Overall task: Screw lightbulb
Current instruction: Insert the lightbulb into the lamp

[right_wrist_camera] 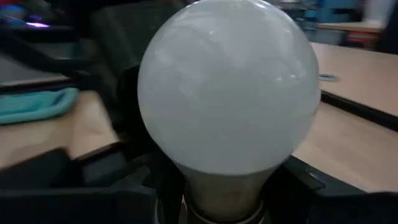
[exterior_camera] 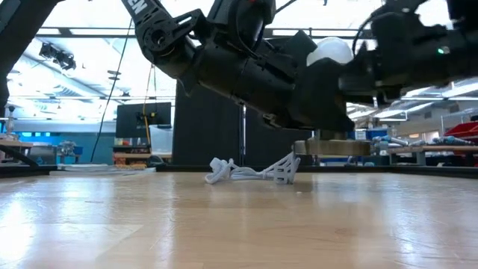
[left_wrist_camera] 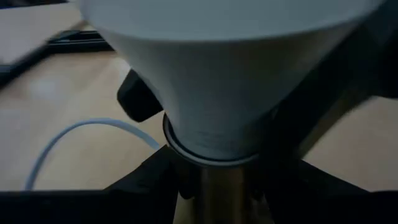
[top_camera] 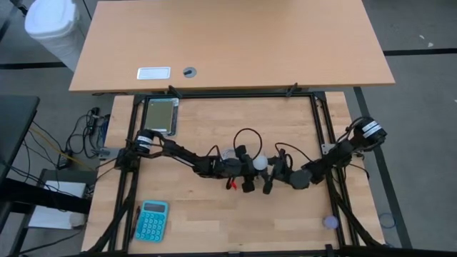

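Observation:
The white lightbulb (top_camera: 260,162) stands globe-up at the table's middle, between my two grippers; it also shows in the low view (exterior_camera: 330,51). Its narrow base sits in a brass-coloured socket stem (left_wrist_camera: 217,193) above a round brown socket disc (exterior_camera: 332,147), which hangs clear of the table. The white cord (exterior_camera: 246,172) runs from the disc down onto the table at its left. My left gripper (top_camera: 246,176) comes from the left and is part open at the stem. My right gripper (top_camera: 272,176) comes from the right and is shut at the bulb's neck. My left gripper has its two fingers (left_wrist_camera: 146,180) on either side of the socket's stem (left_wrist_camera: 217,199), just under the bulb's neck, coming level from the table's left. The socket is lifted, its disc level and clear of the table. The touching faces are hidden by the bulb. My right gripper has its fingers (right_wrist_camera: 289,183) on either side of the bulb's tapered neck (right_wrist_camera: 224,186), below the globe, coming level from the table's right. The bulb stands upright, globe on top. The touching faces are hidden under the globe.
A teal calculator (top_camera: 151,220) lies near the front left. A grey tray (top_camera: 160,116) lies at the far left. A small purple disc (top_camera: 330,222) lies at the front right. A second desk (top_camera: 228,43) stands beyond the far edge.

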